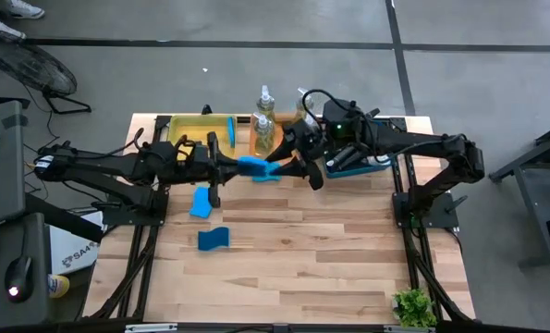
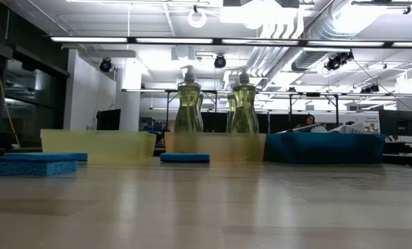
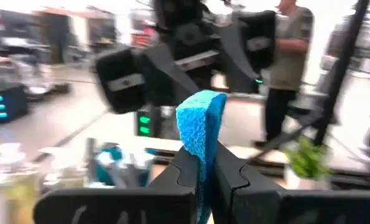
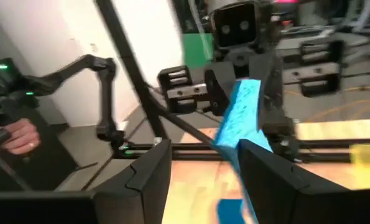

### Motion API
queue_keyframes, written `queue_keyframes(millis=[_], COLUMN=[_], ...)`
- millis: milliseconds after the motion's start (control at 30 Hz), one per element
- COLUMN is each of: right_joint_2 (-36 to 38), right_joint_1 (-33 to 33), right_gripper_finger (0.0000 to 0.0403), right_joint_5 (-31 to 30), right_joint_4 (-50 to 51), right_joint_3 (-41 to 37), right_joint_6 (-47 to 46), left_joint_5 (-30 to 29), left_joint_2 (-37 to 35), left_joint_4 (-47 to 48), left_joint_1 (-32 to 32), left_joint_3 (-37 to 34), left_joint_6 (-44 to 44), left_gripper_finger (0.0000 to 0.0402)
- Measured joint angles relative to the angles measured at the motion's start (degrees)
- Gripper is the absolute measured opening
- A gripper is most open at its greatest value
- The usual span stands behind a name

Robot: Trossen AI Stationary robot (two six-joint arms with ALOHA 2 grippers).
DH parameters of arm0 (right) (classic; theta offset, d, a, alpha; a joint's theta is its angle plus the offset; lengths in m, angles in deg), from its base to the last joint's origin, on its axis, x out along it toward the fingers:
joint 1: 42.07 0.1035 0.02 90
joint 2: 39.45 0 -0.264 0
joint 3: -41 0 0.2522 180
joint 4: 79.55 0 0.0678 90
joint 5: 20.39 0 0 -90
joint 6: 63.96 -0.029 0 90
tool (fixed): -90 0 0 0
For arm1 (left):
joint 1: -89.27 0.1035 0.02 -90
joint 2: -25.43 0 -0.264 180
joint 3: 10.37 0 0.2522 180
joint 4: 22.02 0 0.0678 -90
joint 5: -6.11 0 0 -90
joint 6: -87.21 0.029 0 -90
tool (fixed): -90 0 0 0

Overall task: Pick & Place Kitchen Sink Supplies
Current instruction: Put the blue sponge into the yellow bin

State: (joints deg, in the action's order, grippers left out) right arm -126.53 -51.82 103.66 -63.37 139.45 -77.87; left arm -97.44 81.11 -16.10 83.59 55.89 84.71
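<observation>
Pale wooden planks make up the surface point(image 1: 284, 259) beneath me, with grey floor around it and a bright open room beyond. My left tool point(image 1: 226, 167) is clamped shut on a blue sponge point(image 1: 253, 166), held in the air above the middle of the surface; in my left wrist view that sponge point(image 3: 201, 134) stands upright, pinched between my two dark fingers point(image 3: 234, 180). My right tool point(image 1: 298, 169) meets it from the other side — its jaws stand apart, and in my right wrist view the sponge point(image 4: 240, 118) sits in the gap between them, close to one finger; I cannot tell whether it touches.

Outward from there, two more blue sponges lie flat on the wood on my left side: one point(image 1: 201, 202) just below my left arm, the other point(image 1: 213, 239) a little nearer the front edge. From table height, sponges show at the left point(image 2: 29, 166) and one near the centre point(image 2: 185, 158).

Along the far edge sit three trays — a yellow tray point(image 1: 187, 128) on the left, an orange tray point(image 2: 216, 146) in the middle, a blue tray point(image 2: 323, 147) on the right under my right arm. Four clear pump bottles of yellowish soap point(image 2: 189, 105) point(image 2: 244, 105) stand upright at the orange tray. White brush heads point(image 2: 344, 127) show above the blue tray's rim.

A small green plant point(image 1: 413, 305) stands at the front right corner. A person point(image 3: 289, 68) stands in the room beyond, and a hand point(image 4: 17, 134) shows at the edge of my right wrist view.
</observation>
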Motion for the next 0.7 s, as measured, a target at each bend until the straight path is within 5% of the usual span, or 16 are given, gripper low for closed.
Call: queue_keyframes(millis=[400,567,700], right_joint_2=[4.18,4.28,4.28], right_joint_1=[-0.36,-0.36,-0.36], right_gripper_finger=[0.0178,0.0175,0.0172], right_joint_5=[-8.04,-9.82,-11.85], right_joint_4=[12.91,17.88,19.41], right_joint_3=[0.11,0.11,0.11], right_joint_6=[2.60,2.59,2.76], left_joint_5=[-33.22,-41.54,-42.13], left_joint_2=[-2.51,-2.49,-2.51], left_joint_4=[17.60,24.31,32.18], left_joint_1=[0.05,1.47,5.85], left_joint_3=[0.03,0.05,0.05], left_joint_6=[-3.83,-13.17,-27.44], left_gripper_finger=[0.0004,0.0003,0.0006])
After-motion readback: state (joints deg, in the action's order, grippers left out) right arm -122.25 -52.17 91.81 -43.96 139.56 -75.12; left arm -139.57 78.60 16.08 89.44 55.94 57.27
